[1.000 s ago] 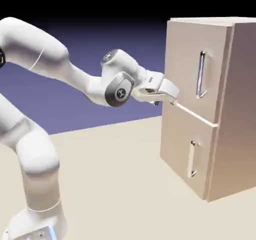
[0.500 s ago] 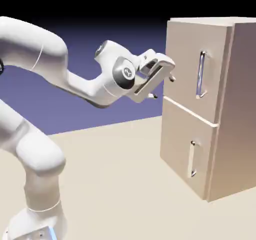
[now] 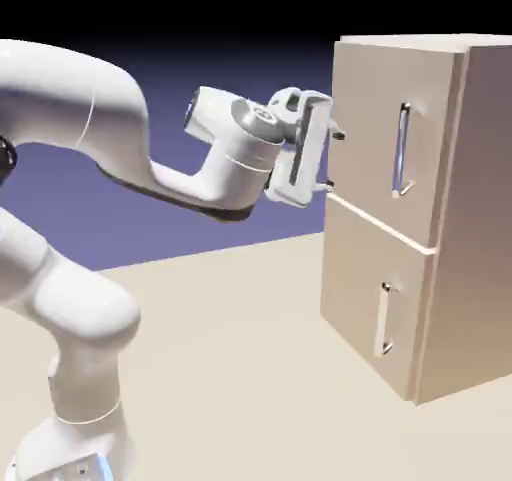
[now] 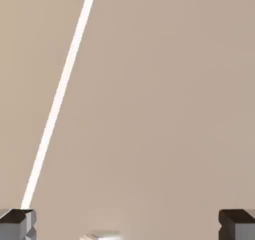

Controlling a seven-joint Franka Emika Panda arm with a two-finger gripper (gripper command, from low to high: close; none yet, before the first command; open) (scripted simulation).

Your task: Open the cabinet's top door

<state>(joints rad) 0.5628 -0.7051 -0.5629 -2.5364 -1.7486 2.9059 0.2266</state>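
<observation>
Two jaws spread wide, empty: gripper (image 3: pixel 333 158) faces the cabinet (image 3: pixel 420 209) at the tabletop's (image 3: pixel 230 369) right edge, off the top door's (image 3: pixel 385 134) handle (image 3: pixel 402 149), likely lining up a grasp.

The white arm (image 3: pixel 120 159) sweeps in from nine o'clock, and the gripper (image 3: pixel 334 159) sits right at the left edge of the cabinet (image 3: pixel 480 219), jaws spread wide, one finger above the other, nothing between them. It's level with the top door (image 3: pixel 375 139), close to the panel's edge; contact can't be made out. The long silver handle (image 3: pixel 402 150) stands at three o'clock from the gripper, clearly apart. At six o'clock from that handle, the lower door (image 3: pixel 365 299) is shut. Both doors sit flush.
</observation>
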